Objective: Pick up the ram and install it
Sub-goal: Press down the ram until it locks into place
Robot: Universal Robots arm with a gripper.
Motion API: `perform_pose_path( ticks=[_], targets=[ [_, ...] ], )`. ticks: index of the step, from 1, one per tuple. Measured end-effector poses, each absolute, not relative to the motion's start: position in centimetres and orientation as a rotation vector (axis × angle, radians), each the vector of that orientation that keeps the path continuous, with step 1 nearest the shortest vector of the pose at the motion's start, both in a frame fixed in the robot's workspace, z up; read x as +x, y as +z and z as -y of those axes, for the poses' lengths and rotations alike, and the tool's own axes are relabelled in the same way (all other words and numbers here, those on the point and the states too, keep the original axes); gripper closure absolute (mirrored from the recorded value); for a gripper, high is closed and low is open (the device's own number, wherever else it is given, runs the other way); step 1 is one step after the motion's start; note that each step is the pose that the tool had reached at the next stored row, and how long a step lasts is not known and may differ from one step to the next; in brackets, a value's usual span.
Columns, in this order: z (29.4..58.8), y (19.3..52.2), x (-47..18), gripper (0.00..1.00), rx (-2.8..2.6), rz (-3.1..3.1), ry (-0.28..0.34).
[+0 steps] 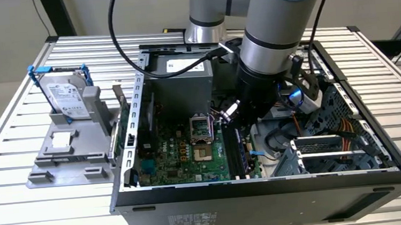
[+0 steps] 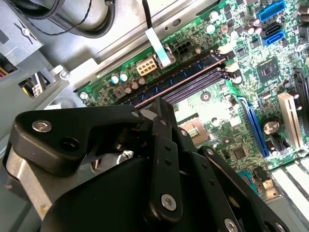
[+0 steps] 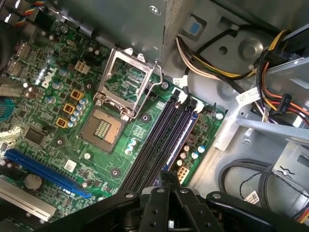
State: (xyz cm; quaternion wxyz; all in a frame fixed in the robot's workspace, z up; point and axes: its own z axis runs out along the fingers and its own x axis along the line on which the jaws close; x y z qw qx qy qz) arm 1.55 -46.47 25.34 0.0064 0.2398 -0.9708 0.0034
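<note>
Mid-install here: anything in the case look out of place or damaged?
One thing: the CPU socket sits bare, its metal retention frame flipped open beside it. The claw hangs over the memory slots; nothing looks spilled or broken.

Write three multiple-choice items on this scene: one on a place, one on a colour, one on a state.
1. Where is the hard drive?
A. Upright on the grey stand, at the exterior view's left of the case
B. Inside the case
C. On the floor

2. The motherboard is:
A. red
B. green
C. white

3. The processor socket is:
A. under a cooler
B. open, its frame lifted
C. taped over

Answers:
1. A, the drive stands in the stand beside the case.
2. B, both wrist views show a green board.
3. B, the first wrist view shows the socket bare.
</note>
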Motion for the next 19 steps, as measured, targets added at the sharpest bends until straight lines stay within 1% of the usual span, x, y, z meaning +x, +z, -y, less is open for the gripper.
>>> perform_pose_path(
  ticks=[19],
  targets=[
    [46.39, 25.36, 1.55, 1.0, 1.058, 2.945, 0.013]
  ],
)
